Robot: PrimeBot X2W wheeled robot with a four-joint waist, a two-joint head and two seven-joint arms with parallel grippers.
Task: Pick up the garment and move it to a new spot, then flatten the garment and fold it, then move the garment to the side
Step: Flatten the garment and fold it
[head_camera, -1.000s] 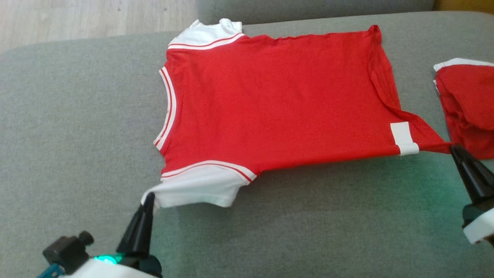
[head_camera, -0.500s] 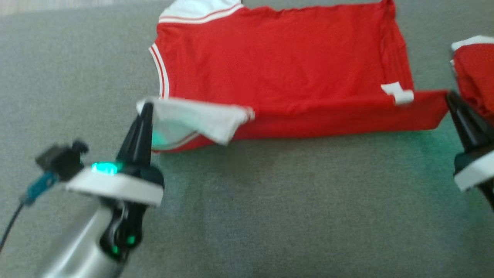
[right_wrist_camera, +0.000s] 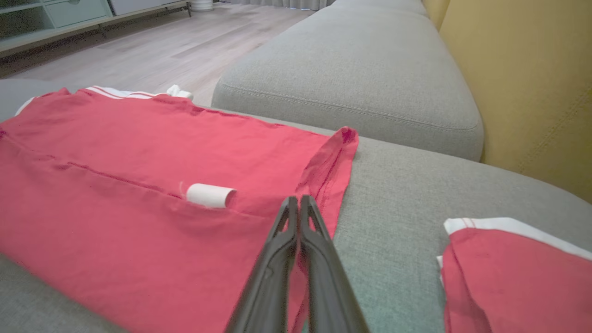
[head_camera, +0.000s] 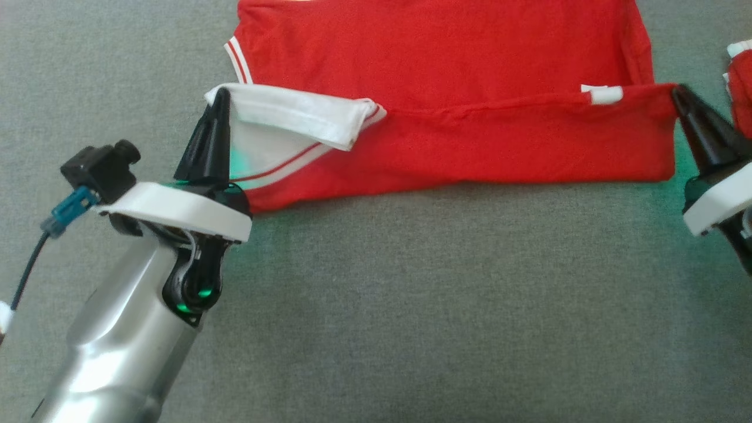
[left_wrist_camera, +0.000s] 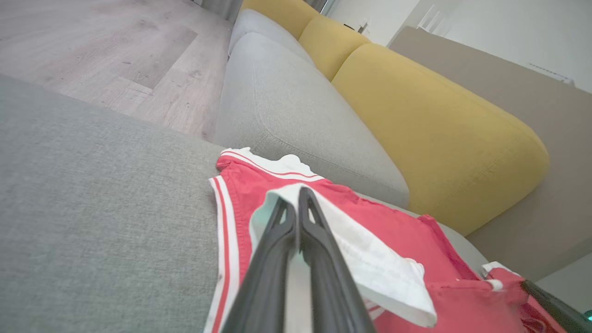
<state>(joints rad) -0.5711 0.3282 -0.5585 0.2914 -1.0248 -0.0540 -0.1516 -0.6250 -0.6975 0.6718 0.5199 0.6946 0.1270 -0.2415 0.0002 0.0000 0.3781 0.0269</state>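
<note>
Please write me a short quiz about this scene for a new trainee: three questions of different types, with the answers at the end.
1. True or false: the left gripper is shut on the white sleeve of the red garment.
2. What does the right gripper hold? A) the garment's hem corner; B) a white towel; C) nothing.
3. Fill in: the garment lies on a ___ sofa cushion.
Key: 1 true; 2 A; 3 grey.
</note>
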